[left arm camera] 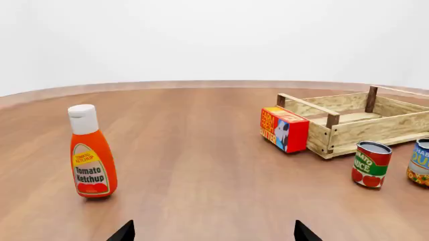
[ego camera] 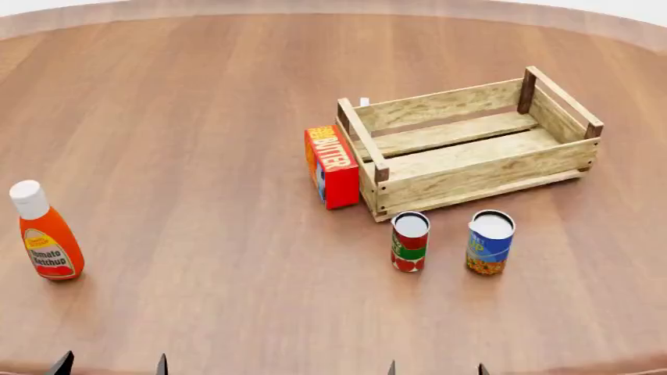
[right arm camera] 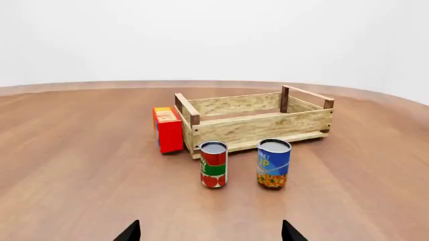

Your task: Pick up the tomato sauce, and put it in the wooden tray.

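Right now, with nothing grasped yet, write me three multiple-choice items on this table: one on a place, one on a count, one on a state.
1. Where does the butter box stand?
A. Against the wooden tray's short end
B. Inside the tray
C. Beside the ketchup bottle

2. How many cans stand on the table?
A. One
B. Two
C. Three

3. What is the state of the tomato sauce?
A. Lying in the tray
B. Held by the right gripper
C. Upright on the table, ungrasped

Answers: 1 A, the box sits at the tray's end farthest from the corner posts on the right in the head view. 2 B, only the tomato sauce and the blue-and-yellow can. 3 C, it stands before the tray; both the right and left gripper are open and away from it.
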`<state>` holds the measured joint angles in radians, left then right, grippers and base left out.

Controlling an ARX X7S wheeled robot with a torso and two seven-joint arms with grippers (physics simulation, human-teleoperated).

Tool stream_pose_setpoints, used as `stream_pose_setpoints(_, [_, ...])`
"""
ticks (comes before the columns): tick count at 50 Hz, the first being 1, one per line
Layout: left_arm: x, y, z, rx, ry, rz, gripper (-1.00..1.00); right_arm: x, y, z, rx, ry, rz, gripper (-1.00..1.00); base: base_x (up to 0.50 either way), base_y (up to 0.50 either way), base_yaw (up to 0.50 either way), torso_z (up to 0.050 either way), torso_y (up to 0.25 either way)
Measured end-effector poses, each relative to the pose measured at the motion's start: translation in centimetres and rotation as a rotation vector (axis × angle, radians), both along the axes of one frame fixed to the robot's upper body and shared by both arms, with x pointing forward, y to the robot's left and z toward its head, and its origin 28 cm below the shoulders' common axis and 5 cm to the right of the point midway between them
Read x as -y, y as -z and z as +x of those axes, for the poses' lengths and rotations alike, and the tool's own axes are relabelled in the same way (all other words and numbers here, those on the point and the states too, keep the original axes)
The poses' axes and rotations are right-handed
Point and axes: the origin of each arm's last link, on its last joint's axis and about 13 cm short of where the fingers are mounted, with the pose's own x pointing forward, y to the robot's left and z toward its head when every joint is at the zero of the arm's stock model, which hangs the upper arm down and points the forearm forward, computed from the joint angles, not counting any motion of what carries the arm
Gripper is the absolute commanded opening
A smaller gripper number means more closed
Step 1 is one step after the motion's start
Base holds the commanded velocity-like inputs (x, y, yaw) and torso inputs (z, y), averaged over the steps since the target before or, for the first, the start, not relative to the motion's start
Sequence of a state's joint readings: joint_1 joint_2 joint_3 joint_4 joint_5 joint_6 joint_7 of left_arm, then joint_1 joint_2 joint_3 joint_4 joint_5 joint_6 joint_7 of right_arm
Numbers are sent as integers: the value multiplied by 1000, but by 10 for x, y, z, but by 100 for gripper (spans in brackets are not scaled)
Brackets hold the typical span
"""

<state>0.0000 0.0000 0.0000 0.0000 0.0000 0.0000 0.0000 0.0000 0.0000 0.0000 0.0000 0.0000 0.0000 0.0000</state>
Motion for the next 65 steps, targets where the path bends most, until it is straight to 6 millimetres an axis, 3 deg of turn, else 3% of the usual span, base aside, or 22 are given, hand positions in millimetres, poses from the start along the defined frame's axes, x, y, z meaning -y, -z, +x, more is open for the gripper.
stream_pose_setpoints(26, [-1, 0, 1, 0, 4, 1, 100, -2, -2, 1, -52, 17, 2, 100, 0, 0, 0, 0, 0])
stream_pose_setpoints(28, [-1, 0, 2, -1, 5, 3, 100, -4, 1, 10, -50, 16, 8, 100, 0, 0, 0, 0, 0])
stream_pose_setpoints(48, [-1, 1, 4, -19, 9, 4, 100, -6, -2, 1, -48, 16, -4, 100, 3, 0, 0, 0, 0])
stream_pose_setpoints(65, [-1, 1, 4, -23, 9, 3, 100, -7, -4, -3, -42, 3, -7, 100, 387, 0, 0, 0, 0])
